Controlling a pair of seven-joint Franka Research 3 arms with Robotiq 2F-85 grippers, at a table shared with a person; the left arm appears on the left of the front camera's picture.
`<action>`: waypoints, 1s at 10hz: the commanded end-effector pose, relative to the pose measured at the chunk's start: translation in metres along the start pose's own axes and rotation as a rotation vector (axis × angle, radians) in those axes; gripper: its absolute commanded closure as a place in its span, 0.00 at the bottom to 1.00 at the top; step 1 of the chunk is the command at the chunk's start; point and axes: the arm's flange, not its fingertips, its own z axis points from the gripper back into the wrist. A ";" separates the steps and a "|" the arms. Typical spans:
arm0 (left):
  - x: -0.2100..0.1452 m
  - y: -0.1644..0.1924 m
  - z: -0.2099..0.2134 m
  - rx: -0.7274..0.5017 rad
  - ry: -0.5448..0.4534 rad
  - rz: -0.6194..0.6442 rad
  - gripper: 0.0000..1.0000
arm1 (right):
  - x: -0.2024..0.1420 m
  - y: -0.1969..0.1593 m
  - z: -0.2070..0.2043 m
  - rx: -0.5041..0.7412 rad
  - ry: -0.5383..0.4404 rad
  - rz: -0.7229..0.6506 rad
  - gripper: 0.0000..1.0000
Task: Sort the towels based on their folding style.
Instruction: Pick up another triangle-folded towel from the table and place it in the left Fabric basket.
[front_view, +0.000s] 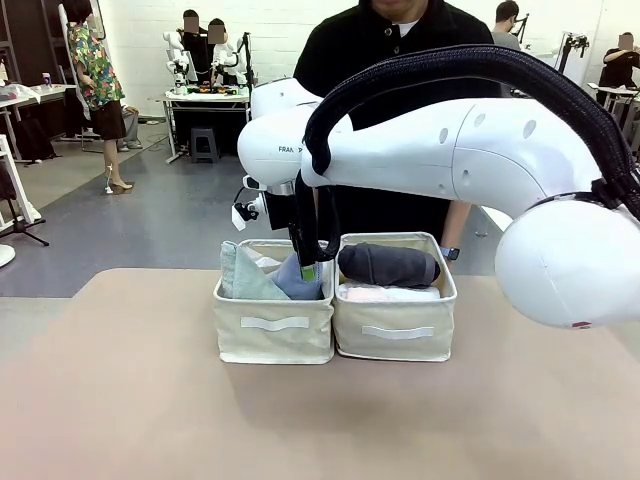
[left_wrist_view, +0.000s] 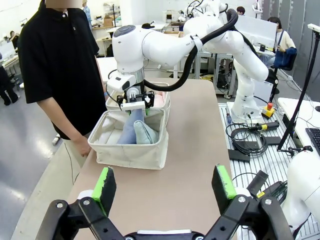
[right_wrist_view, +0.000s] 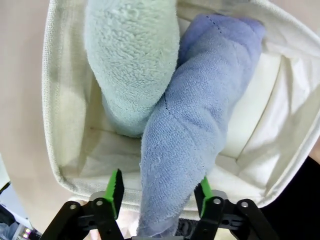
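Two cream bins stand side by side at the table's far middle. The left bin holds a pale grey-green cone towel and a light blue cone towel. In the right bin a dark grey roll lies on top of a pale pink roll. My right gripper hangs over the left bin. Its fingers stand open around the light blue towel, with a gap at one pad. The grey-green towel leans beside it. My left gripper is open and holds nothing, well back from the bins.
A person in a black shirt stands right behind the bins, one hand near the table's edge. The tan tabletop in front of the bins is bare. My right arm's cable hose arches over the right bin.
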 end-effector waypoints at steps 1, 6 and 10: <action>-0.001 -0.003 0.000 0.010 0.010 -0.003 0.00 | 0.004 -0.008 0.004 0.021 -0.024 0.013 0.00; -0.001 -0.003 0.000 0.010 0.010 -0.003 0.00 | -0.001 0.001 0.028 0.010 -0.052 0.023 0.00; -0.001 -0.003 0.000 0.010 0.010 -0.003 0.00 | -0.092 0.111 0.157 -0.105 -0.157 0.003 0.00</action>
